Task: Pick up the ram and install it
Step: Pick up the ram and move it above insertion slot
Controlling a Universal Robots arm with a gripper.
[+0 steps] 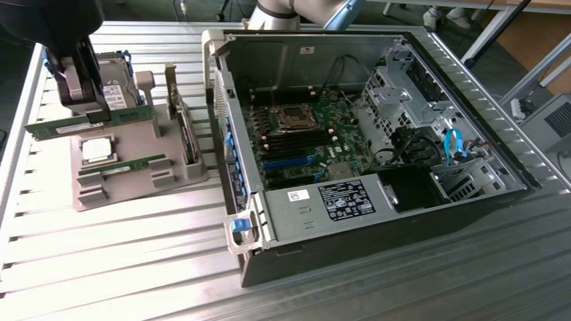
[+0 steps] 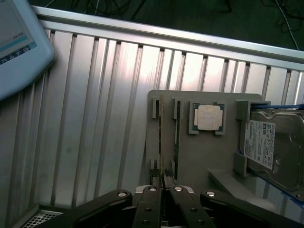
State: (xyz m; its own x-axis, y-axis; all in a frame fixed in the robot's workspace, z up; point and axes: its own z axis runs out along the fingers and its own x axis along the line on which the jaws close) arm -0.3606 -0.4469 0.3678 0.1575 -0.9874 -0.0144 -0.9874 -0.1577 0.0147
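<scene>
Fingers [image 2: 154, 176] were clamped nearly shut on one edge of the ram [image 1: 89, 124] over the tray [image 1: 134, 190], computer case [image 1: 223, 100] well apart.

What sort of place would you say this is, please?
Probably a robotics lab bench for PC assembly. An open case sits on a ribbed metal table. A grey tray beside it holds a processor and a hard drive, and the end effector grips a ram.
</scene>
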